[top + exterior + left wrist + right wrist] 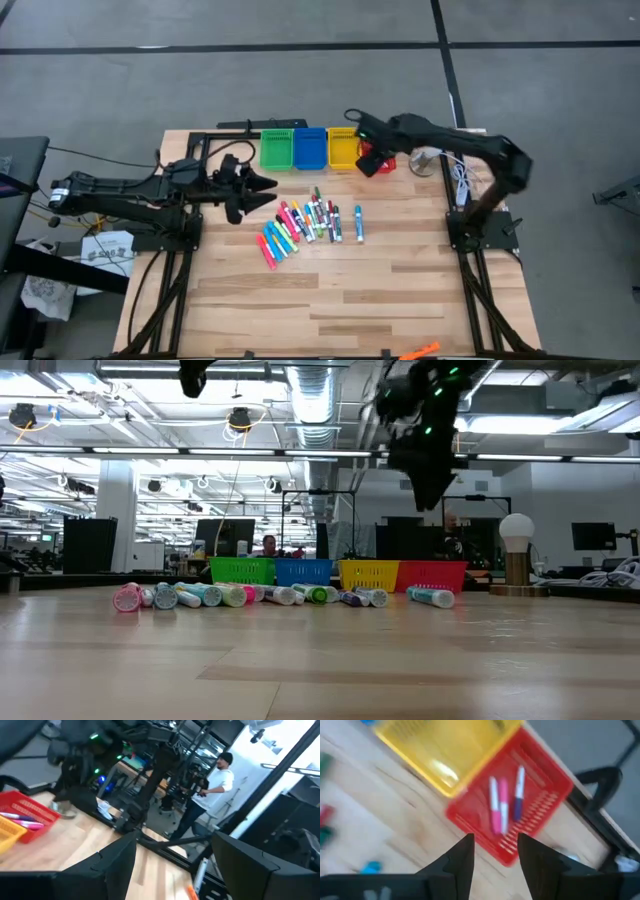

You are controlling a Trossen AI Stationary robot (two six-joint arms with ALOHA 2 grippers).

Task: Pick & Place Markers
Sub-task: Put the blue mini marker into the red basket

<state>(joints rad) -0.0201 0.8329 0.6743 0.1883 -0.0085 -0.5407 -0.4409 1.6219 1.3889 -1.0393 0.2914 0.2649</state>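
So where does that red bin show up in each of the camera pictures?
High view: red bin, right end of the bin row, mostly under the right arm.
Low view: rightmost bin.
Left wrist view: far left edge.
Right wrist view: centre.
Shared landmark: yellow bin beside it.

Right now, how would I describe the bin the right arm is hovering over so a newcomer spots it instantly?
Find the row of four small bins along the table's far edge. It is the red bin at the right end, beside the yellow bin, under the right gripper. It alone is red, with markers inside.
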